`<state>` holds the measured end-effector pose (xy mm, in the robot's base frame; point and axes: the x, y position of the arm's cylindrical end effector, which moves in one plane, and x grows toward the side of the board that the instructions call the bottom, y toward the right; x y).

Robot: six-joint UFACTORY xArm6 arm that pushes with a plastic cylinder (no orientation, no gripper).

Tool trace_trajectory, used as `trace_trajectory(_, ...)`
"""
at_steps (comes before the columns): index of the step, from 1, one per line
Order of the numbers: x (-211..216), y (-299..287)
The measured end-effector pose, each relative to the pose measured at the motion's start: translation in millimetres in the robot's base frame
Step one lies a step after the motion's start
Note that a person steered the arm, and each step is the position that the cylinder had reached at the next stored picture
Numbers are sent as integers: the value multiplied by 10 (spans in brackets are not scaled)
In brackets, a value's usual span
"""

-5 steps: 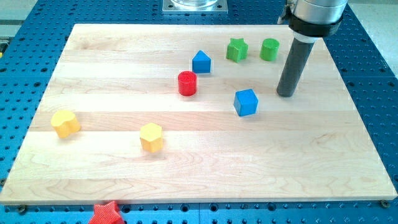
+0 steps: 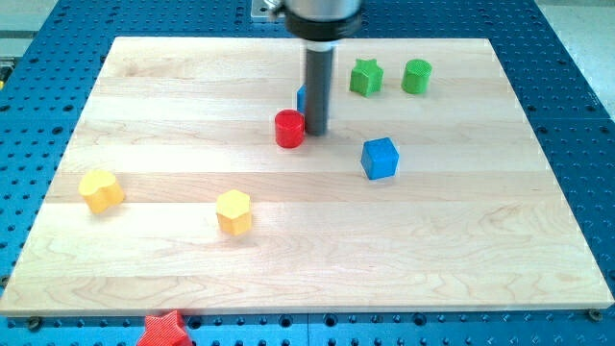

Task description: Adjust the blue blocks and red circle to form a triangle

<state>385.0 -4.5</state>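
The red circle (image 2: 289,129) stands near the middle of the wooden board (image 2: 461,250). My tip (image 2: 316,131) rests just to its right, close to it or touching it. The rod hides most of a blue block (image 2: 301,97) right behind it; only a sliver shows at the rod's left edge, so its shape cannot be made out. A blue cube (image 2: 381,158) lies to the lower right of my tip, well apart from it.
A green star (image 2: 365,76) and a green cylinder (image 2: 417,76) sit at the view's top right. A yellow block (image 2: 101,189) lies at the left, a yellow hexagon (image 2: 233,211) lower middle. A red star (image 2: 161,330) lies off the board's bottom edge.
My tip has moved far to the view's left, from right of the blue cube to beside the red circle, now covering the upper blue block. The blocks have not visibly moved.
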Motion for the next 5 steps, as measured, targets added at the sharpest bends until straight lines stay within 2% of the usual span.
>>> trace_trajectory(2, -376, -595)
trace_trajectory(4, -302, 192)
trace_trajectory(5, 53, 418)
